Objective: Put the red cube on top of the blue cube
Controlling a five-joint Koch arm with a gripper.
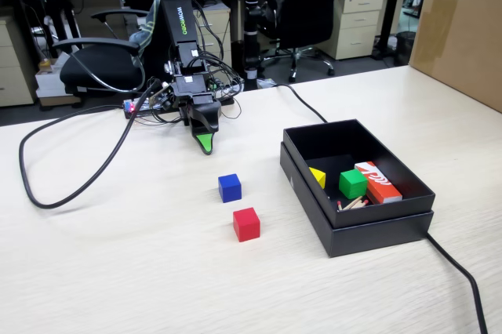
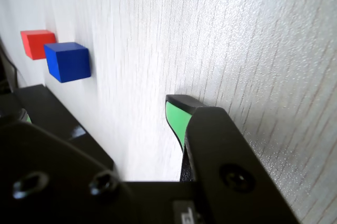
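Note:
The blue cube sits on the pale wood table, with the red cube just in front of it and slightly to the right; the two stand apart. My gripper hangs low over the table behind the blue cube, tip down, touching neither cube. In the wrist view the blue cube and the red cube lie ahead at the upper left. The gripper is open and empty, with bare table showing between the green-padded finger and the black one.
A black open box stands right of the cubes, holding a green cube, a yellow piece and an orange-red lettered box. Black cables loop at left; another cable runs at front right. A cardboard box stands at far right.

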